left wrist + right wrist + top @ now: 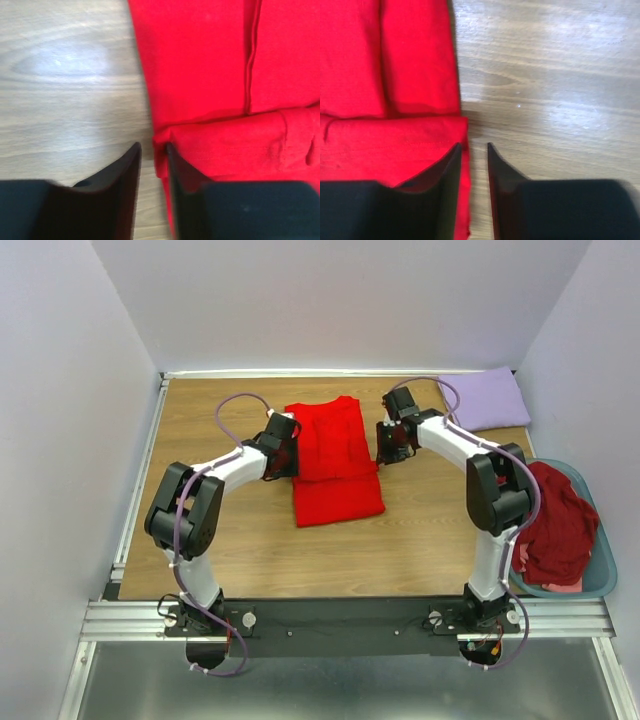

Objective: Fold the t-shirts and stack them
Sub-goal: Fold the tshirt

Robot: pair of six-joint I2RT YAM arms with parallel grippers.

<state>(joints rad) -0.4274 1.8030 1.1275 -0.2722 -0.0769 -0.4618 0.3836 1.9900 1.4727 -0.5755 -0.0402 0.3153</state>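
Top view hides both sets of fingertips under dark housings, and the wrist views crop the shirt. Left arm is elbow-up and reaches inward. Left gripper [152,146] sits low at the left edge of the bright red t-shirt [335,455], jaws slightly apart, hem showing in the gap. The shirt is soft cloth folded into a long rectangle, mid-tabletop [230,530]. Right gripper [473,145] is at its right edge, jaws slightly apart over wood. Lavender t-shirt [483,400] lies folded in the far right corner. Maroon t-shirts [555,525] are heaped in the teal basket [600,585], partly behind the right arm.

Probably a robotics lab test cell, not a home. A light wood-grain desk [250,550] is boxed in on three sides by plain pale panel walls [60,390]. Silver aluminium extrusion rails [130,620] run along its near edge, where two white-and-black robot arms [215,475] are bolted to a black base plate [340,615].
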